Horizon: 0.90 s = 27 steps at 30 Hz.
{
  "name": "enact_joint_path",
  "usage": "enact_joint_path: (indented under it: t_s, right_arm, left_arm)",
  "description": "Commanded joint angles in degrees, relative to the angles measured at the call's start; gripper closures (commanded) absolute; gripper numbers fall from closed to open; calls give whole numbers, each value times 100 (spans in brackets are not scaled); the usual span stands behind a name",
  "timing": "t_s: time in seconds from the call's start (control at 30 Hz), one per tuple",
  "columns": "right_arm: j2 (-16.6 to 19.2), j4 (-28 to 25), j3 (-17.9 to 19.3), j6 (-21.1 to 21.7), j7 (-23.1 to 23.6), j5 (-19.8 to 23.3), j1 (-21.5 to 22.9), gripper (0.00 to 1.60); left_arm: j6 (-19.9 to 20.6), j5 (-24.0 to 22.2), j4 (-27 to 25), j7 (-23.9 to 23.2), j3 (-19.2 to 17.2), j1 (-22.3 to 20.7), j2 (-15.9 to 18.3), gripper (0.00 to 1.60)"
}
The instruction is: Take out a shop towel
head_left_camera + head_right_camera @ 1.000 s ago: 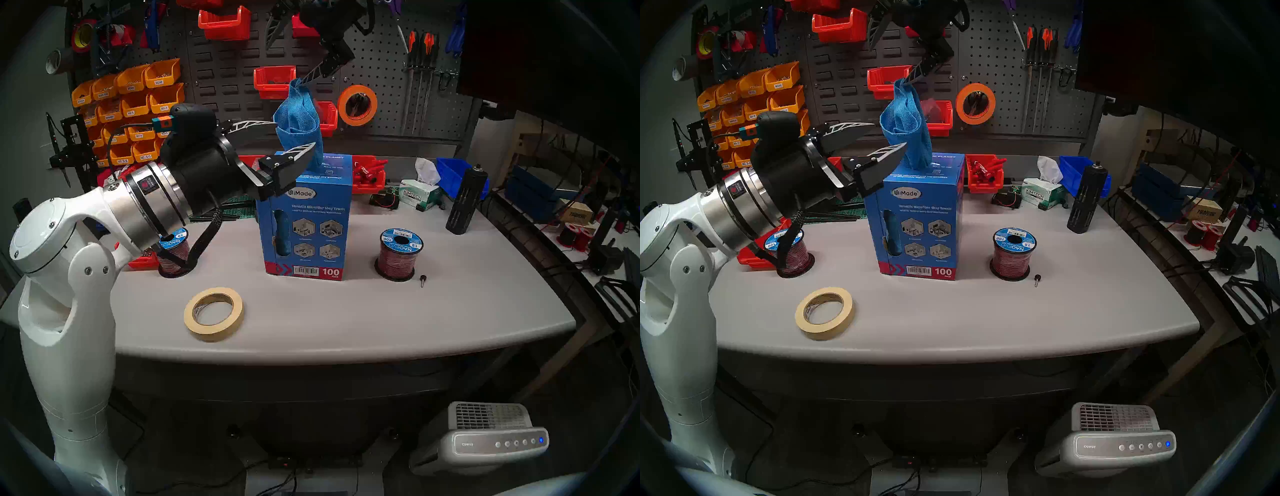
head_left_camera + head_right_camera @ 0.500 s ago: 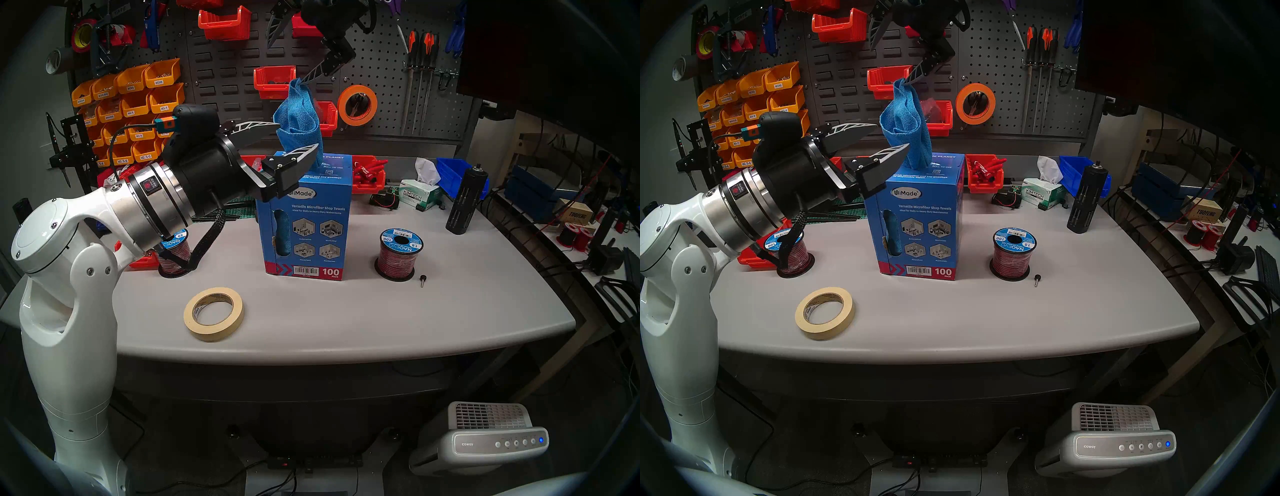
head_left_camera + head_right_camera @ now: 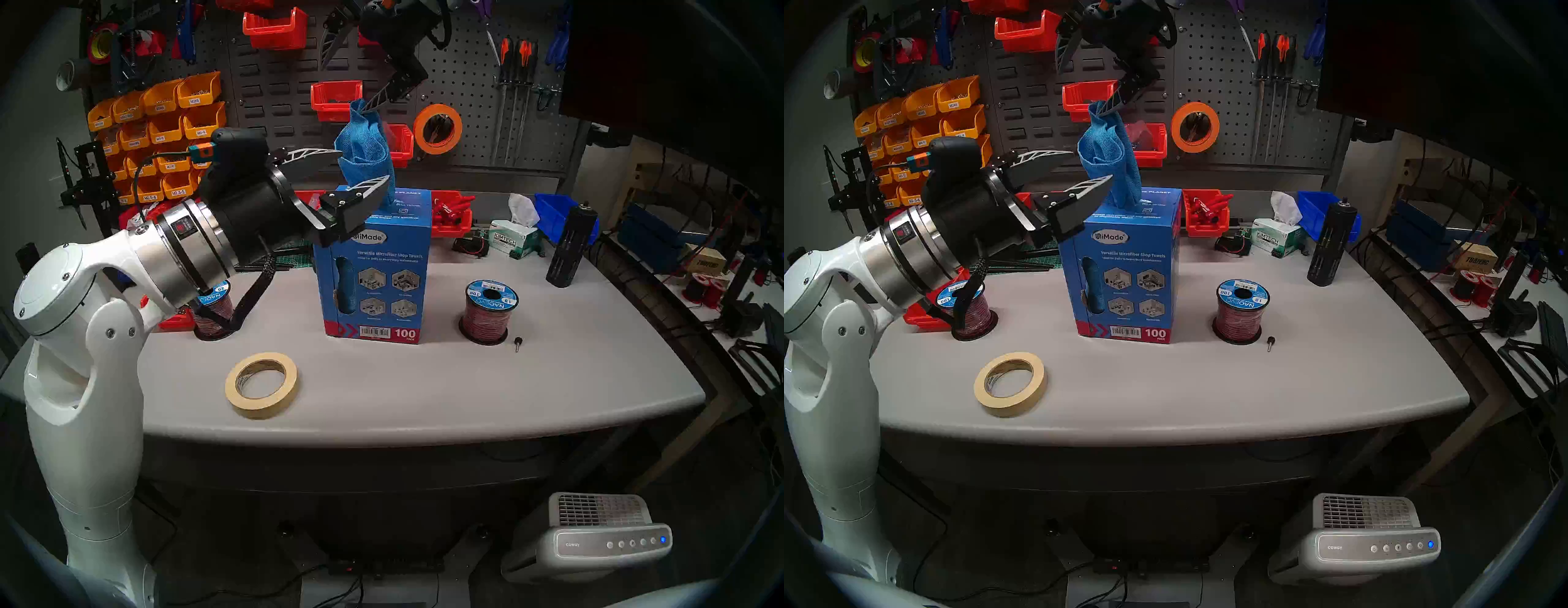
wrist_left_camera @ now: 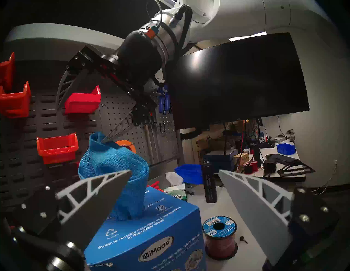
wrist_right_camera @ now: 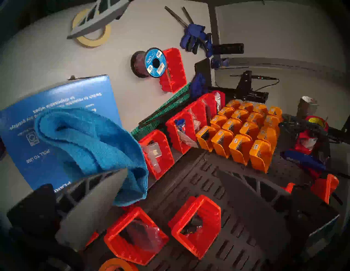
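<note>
Shop towel stands bunched out of the top slot of the blue carton, centre frame in the head view, lower end still in the slot. Right gripper above it, jaws wide; one fingertip touches the towel's top fold, the other is well clear. Right wrist view shows the towel behind that finger, not pinched. Left gripper jaws wide, holding nothing; in the left wrist view the towel sits behind the lower-left finger. Grey table holds a masking tape roll, two wire spools and a Kimtech carton. Pegboard with red and orange bins behind.
</note>
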Motion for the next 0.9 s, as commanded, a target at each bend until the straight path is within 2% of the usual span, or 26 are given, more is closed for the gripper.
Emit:
enact_joint_path:
  t_s: [0.0,0.47,0.87]
  right_arm:
    - [-86,123,51,84,288,64,25,0]
    - [-109,249,119,147,388,164,60,0]
    - [177,349,23,163,512,180,227,0]
  left_arm:
    - [-87,4,-86,-6,-63,-77,-5,0]
    - [-98,0,-87,-7,-71,-90,-14,0]
    - [-107,-3,-87,-23,21,-107,-23,0]
